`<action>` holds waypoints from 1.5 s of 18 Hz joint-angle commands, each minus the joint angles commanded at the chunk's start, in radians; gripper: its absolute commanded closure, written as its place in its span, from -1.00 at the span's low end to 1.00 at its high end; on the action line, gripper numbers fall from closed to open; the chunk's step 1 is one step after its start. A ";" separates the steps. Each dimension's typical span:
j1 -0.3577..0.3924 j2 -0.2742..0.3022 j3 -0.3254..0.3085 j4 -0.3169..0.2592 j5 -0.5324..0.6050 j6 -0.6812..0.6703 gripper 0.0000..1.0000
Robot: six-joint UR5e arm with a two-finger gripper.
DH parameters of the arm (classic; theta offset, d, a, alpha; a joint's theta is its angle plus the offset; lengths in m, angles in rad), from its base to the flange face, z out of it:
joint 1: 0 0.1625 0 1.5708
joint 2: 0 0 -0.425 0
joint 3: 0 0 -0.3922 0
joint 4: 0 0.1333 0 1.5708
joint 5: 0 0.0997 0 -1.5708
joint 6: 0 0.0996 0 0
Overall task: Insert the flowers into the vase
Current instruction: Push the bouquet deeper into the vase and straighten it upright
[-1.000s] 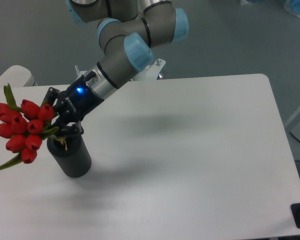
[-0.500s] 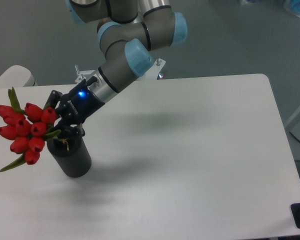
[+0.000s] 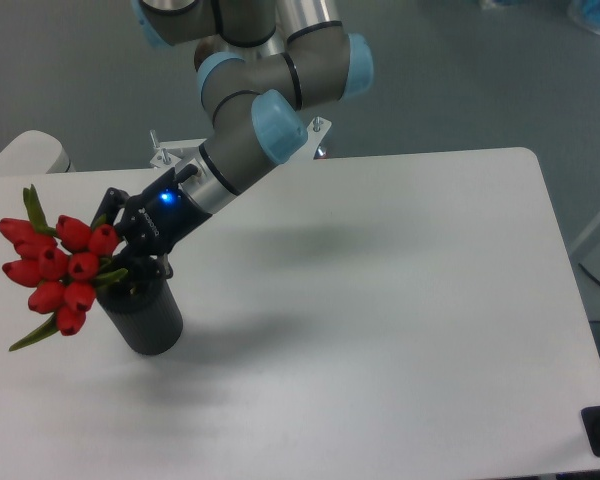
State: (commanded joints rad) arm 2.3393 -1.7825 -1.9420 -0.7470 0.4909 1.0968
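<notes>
One step remains: my gripper [image 3: 123, 262], clamped on the stems, holds the flowers [image 3: 58, 272] tilted over the vase [image 3: 145, 315] near the surface's [image 3: 380, 300] left edge; stems at the mouth, not yet seated.

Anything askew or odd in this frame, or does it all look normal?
The flowers lean steeply, their red heads hanging out past the left side of the vase instead of standing upright over its mouth. The gripper is at the stems just above the rim. The vase itself stands upright on the table; nothing is spilled.
</notes>
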 joint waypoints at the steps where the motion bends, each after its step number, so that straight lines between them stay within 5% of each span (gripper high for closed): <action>1: 0.003 -0.005 -0.003 0.000 0.000 0.002 0.31; 9: 0.024 -0.014 -0.003 0.000 0.000 0.000 0.23; 14: 0.031 -0.015 -0.005 0.000 0.000 0.000 -0.06; 21: 0.038 -0.015 -0.005 -0.002 0.002 -0.008 -0.80; 27: 0.044 -0.008 -0.009 -0.002 0.005 -0.008 -1.00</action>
State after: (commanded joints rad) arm 2.3838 -1.7902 -1.9512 -0.7486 0.4954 1.0891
